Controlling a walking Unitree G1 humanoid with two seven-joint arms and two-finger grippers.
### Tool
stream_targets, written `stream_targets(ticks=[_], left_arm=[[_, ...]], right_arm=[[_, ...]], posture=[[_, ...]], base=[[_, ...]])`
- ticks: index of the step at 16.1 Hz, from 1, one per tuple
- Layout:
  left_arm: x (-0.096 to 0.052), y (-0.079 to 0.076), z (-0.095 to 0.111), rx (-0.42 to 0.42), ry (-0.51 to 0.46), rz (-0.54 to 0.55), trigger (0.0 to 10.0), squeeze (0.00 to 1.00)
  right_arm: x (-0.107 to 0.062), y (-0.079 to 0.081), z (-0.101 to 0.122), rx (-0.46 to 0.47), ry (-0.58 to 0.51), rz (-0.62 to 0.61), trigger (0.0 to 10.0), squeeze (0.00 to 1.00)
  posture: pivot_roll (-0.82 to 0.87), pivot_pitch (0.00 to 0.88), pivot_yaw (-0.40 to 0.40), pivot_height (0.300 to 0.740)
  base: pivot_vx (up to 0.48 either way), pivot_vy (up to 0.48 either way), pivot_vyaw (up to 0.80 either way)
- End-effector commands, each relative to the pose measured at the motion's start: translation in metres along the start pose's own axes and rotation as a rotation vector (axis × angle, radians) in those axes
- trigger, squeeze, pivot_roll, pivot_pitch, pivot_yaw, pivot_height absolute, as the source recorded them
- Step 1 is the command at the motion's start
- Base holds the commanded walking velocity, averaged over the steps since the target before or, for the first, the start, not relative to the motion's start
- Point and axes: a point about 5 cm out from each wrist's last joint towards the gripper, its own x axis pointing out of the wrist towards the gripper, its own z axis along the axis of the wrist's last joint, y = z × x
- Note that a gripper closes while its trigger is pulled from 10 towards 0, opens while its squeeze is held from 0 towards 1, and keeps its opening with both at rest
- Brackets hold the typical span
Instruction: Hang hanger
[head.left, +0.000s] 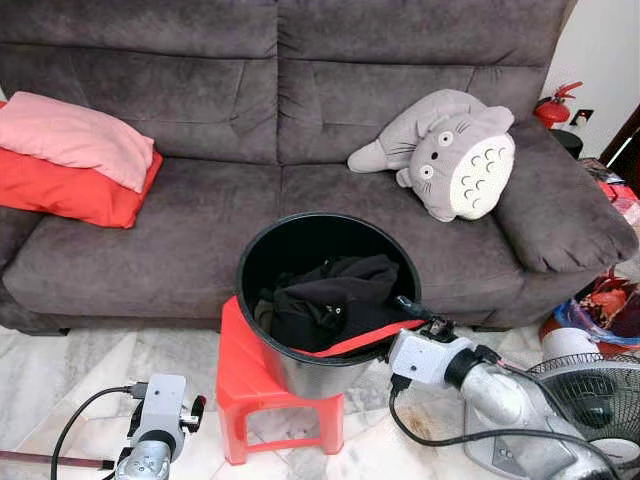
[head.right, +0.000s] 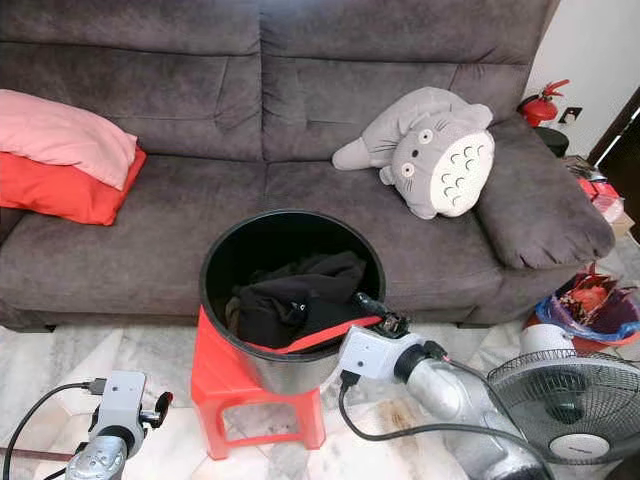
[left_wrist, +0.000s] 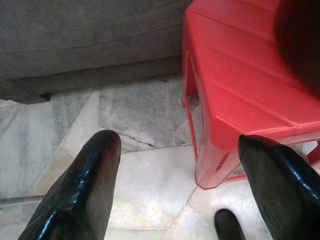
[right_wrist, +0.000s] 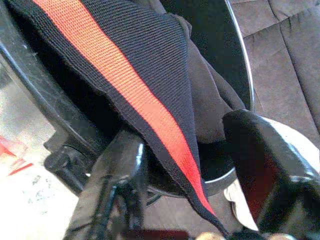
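While a black bucket (head.left: 325, 300) is propped on a red stool (head.left: 250, 385) at lower centre of the head views, so that its mouth is brought up to arm height, the right gripper (head.left: 415, 310) is seen at the bucket's right rim. In the right wrist view its two black fingers (right_wrist: 117, 185) are spread apart on either side of a black knitted cloth with an orange stripe (right_wrist: 125, 85), which is draped over the rim; whether the cloth is actually pinched cannot be told, though the gap looks too wide for a firm hold. Dark clothes (head.left: 330, 295) are heaped inside the bucket, and the striped edge (head.left: 365, 338) is seen trailing across the rim toward the gripper. No hanger can be made out, so the task's object cannot be placed; it is judged that a garment is being fetched first. The left gripper (left_wrist: 170, 175) is held low at lower left, fingers wide open over the marble floor (left_wrist: 140, 130) beside the stool, with nothing between them. Behind, a grey sofa (head.left: 200, 200) carries a plush toy (head.left: 450, 150) and pillows (head.left: 75, 155); a fan (head.left: 590, 400) stands at lower right.
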Motion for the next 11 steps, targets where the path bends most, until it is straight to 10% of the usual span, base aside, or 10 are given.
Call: stream_targets(ticks=[1,11], left_arm=[[-0.002,0.0,-0.004,0.001,0.017,0.0,10.0,0.0],[-0.002,0.004,-0.005,0.006,0.022,0.013,10.0,0.0]], right_arm=[[-0.002,0.003,-0.01,-0.003,0.045,0.033,0.0,0.0],[0.011,-0.008,-0.009,-0.029,0.031,0.045,0.0,0.0]], posture=[[-0.07,0.159,-0.007,0.74],[-0.06,0.166,-0.007,0.74]], base=[[0.0,0.0,0.0],[0.0,0.0,0.0]])
